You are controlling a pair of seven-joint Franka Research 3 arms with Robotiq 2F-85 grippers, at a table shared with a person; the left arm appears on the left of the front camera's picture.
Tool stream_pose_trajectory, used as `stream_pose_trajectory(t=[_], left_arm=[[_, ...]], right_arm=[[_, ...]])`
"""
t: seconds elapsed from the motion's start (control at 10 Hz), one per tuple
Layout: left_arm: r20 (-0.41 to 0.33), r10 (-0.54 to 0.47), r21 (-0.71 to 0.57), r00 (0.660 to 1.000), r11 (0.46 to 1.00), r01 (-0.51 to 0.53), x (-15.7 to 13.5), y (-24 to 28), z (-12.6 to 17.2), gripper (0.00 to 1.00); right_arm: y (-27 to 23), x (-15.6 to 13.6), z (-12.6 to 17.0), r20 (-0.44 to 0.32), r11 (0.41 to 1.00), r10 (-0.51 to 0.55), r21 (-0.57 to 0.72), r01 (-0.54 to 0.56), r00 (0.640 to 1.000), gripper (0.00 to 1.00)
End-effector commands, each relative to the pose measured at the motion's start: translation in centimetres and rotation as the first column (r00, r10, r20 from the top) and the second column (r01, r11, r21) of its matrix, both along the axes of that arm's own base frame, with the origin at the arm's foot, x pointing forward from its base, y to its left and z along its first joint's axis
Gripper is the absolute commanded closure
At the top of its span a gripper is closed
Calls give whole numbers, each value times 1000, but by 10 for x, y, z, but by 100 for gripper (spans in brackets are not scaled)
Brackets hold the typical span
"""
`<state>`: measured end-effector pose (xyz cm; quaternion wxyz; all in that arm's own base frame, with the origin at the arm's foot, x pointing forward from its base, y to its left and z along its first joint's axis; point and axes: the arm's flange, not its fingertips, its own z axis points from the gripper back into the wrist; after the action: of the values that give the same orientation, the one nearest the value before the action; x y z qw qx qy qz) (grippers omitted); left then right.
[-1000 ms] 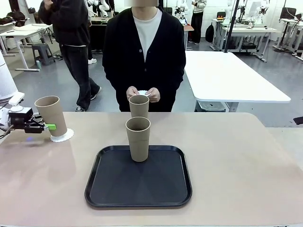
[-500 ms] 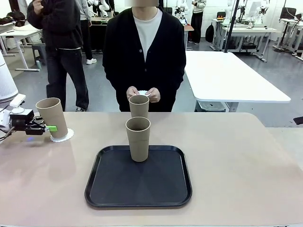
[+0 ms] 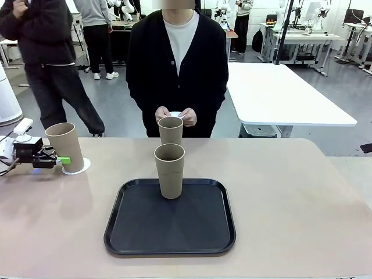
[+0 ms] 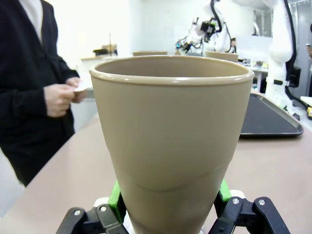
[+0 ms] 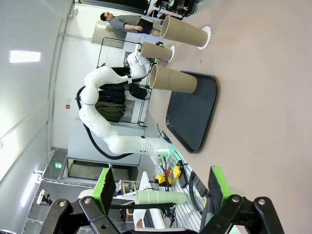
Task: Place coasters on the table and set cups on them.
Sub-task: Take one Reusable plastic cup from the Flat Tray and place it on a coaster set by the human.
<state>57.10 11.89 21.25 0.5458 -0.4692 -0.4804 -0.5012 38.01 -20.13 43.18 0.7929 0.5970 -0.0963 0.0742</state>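
Left gripper (image 4: 169, 197) at far left of bench (image 3: 290, 197), jaws either side of cup (image 3: 65, 145), low on its wall. I can't tell if clamped or loose. Cup upright on coaster (image 3: 83, 167). Second cup (image 3: 169, 171) on tray (image 3: 133, 232), mid bench. Third cup (image 3: 170, 129) just beyond tray, near person's hands (image 3: 189, 117). I see right gripper (image 5: 160, 187) with jaws apart, nothing between.

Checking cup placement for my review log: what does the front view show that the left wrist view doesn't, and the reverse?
Front view: the left cup clearly seated on its coaster, and a second cup standing on the tray. Left wrist view: the left pincer's green pads both flanking that cup's base; contact unclear. Both: that cup, the tray, the person's hands.
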Motion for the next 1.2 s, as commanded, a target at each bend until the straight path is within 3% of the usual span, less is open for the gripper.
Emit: stream_pose_trajectory(t=[0.0, 0.8, 1.1], left_arm=[[31, -39, 14, 999, 999, 39, 3, 1, -2, 0], [28, -42, 84, 999, 996, 40, 7, 5, 2, 0], [24, -56, 204, 998, 978, 50, 10, 12, 13, 0]], right_arm=[[-2, 1, 2, 0, 1000, 7, 5, -7, 1000, 0], [-2, 1, 2, 0, 1000, 7, 5, -7, 1000, 0], [-2, 1, 2, 0, 1000, 7, 5, -7, 1000, 0]])
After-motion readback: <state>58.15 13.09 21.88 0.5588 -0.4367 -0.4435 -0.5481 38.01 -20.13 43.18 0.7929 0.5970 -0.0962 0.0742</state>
